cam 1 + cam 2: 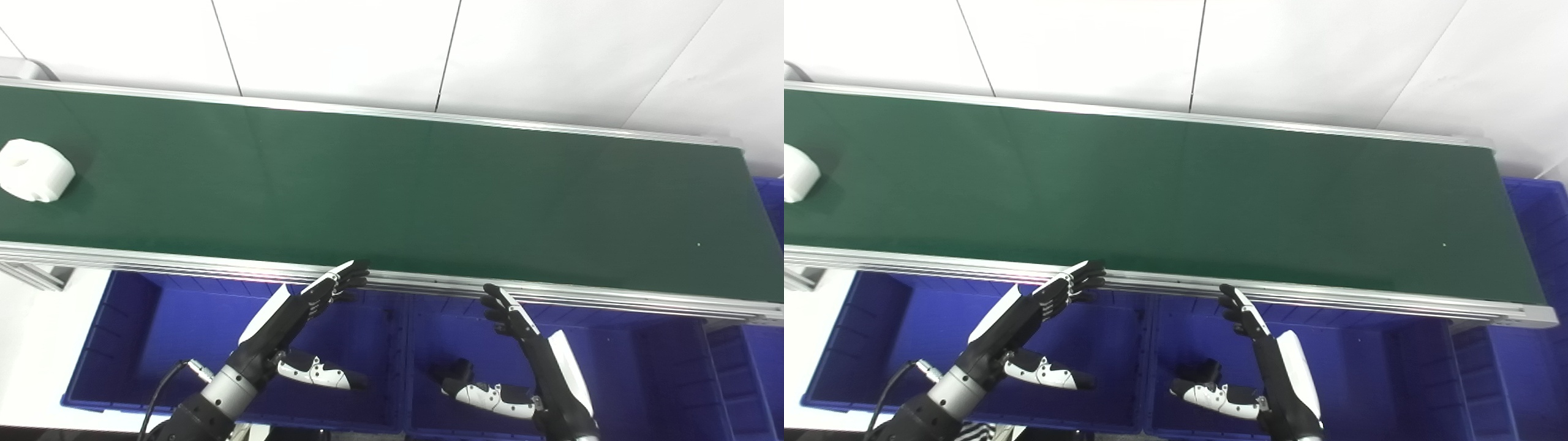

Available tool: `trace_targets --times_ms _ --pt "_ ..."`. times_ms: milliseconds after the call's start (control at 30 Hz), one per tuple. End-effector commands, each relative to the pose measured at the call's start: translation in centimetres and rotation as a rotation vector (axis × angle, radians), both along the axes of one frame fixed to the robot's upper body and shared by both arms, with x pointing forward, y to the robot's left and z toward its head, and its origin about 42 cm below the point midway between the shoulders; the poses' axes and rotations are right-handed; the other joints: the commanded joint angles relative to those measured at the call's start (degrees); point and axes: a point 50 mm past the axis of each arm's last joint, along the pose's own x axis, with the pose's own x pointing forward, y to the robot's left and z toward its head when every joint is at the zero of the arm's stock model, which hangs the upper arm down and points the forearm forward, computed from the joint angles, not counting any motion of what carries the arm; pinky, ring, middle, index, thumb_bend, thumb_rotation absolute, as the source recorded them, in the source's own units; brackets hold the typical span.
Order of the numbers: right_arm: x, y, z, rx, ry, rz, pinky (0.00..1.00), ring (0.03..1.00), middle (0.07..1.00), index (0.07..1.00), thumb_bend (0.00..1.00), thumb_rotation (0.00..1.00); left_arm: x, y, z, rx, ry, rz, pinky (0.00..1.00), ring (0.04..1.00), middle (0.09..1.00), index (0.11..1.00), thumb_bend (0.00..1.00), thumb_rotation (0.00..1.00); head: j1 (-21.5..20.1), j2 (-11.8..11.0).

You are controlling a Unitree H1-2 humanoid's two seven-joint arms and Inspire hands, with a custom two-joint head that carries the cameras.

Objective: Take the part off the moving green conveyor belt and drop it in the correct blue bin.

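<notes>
Left hand (pixel 288 324): seen nearest the camera, raised over the left blue bin. The fingers (pixel 346 278) are held straight and side by side, with their tips at the near rail of the conveyor. The thumb is stretched out to the right, well apart from the fingers. Nothing is held.

Right hand (pixel 527 349): seen over the middle blue bin, palm turned toward the left hand. The fingers (pixel 499 306) are held straight and close together, pointing up toward the near rail. The thumb is extended to the left, apart from the fingers. Nothing is held.

Left blue bin (pixel 122 343): placed below the near edge of the belt. Only bare blue walls and floor are seen around the left arm.

Middle blue bin (pixel 618 380): set just beside the left bin, with a shared divider between them. The right arm is seen above it.

Right blue bin (pixel 773 202): seen only in part at the right edge, past the end of the belt.

Near rail (pixel 184 260): a silver metal strip is run along the belt's front edge, above the bins.

Green conveyor belt (pixel 398 190): stretched across the whole view from left to right.

White part (pixel 33 170): a rounded white block with a hole in its top is seen lying on the belt at the far left, well apart from both hands.

Wall (pixel 343 43): white panels are seen behind the belt.
</notes>
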Motion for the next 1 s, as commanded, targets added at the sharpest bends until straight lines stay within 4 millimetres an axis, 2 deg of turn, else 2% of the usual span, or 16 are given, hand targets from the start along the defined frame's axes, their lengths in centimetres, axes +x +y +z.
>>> trace_targets --times_ms 0,267,367,700,967 --pt "0.16 0.15 0.91 0.003 -0.070 0.008 0.80 0.845 0.870 0.912 0.85 0.23 0.42 -0.30 0.91 -0.022 -0.065 0.001 0.82 0.885 0.919 0.914 0.73 0.17 0.1 0.0" --pt "0.16 0.15 0.88 0.013 -0.068 0.007 0.82 0.855 0.874 0.913 0.85 0.22 0.45 -0.29 0.83 -0.027 -0.066 0.004 0.82 0.886 0.918 0.912 0.73 0.17 0.0 0.0" --pt "0.22 0.15 0.90 0.010 -0.069 0.007 0.79 0.845 0.873 0.911 0.85 0.22 0.47 -0.29 0.89 -0.020 -0.071 0.003 0.82 0.887 0.917 0.912 0.73 0.17 0.0 0.1" --pt "0.22 0.15 0.92 -0.006 -0.070 0.009 0.79 0.839 0.867 0.904 0.85 0.22 0.44 -0.33 0.90 -0.029 -0.064 0.003 0.82 0.886 0.918 0.912 0.73 0.16 0.2 -0.1" --pt "0.19 0.15 0.80 0.002 -0.059 0.006 0.81 0.854 0.877 0.911 0.85 0.21 0.51 -0.38 0.75 -0.029 -0.069 0.006 0.81 0.879 0.914 0.908 0.74 0.15 0.4 -0.3"
